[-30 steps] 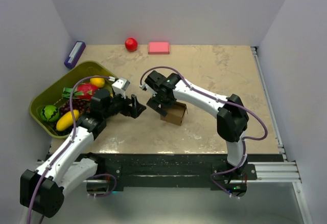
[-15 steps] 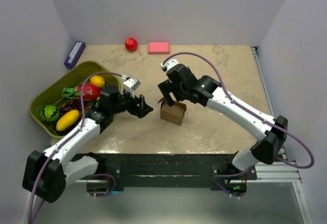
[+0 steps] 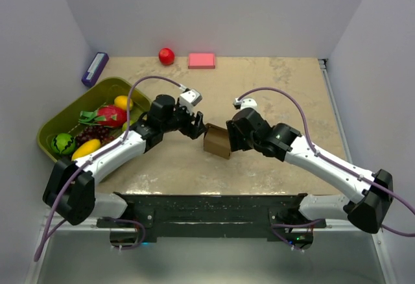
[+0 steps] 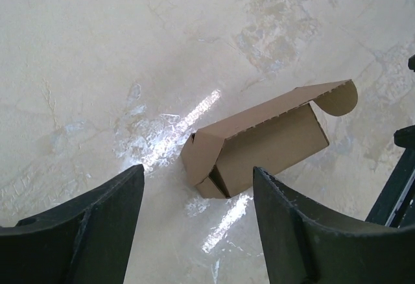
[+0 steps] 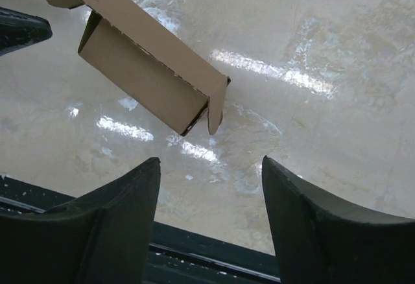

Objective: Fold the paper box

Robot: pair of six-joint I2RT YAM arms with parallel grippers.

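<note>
The paper box [image 3: 216,142] is a small brown carton lying on the table between my two grippers. In the left wrist view the paper box [image 4: 272,144] lies on its side just beyond the fingers, one end open with a rounded flap sticking out. My left gripper [image 3: 197,129] is at the box's left end, open [image 4: 198,172], with only table between its fingers. My right gripper [image 3: 232,139] is at the box's right end, open [image 5: 211,163] and holding nothing. The paper box [image 5: 146,80] lies ahead of it and to the left, a small tab hanging at its near end.
A green basket [image 3: 50,142] of toy fruit stands at the left. A red ball [image 3: 166,56], a pink block [image 3: 201,60] and a purple box [image 3: 94,69] lie along the back. The table's black front rail [image 5: 194,251] runs along its near edge.
Both grippers have come in on the box: the left slid right to its left end, the right rose and swung across to its right end. Both pairs of jaws have narrowed a little.
</note>
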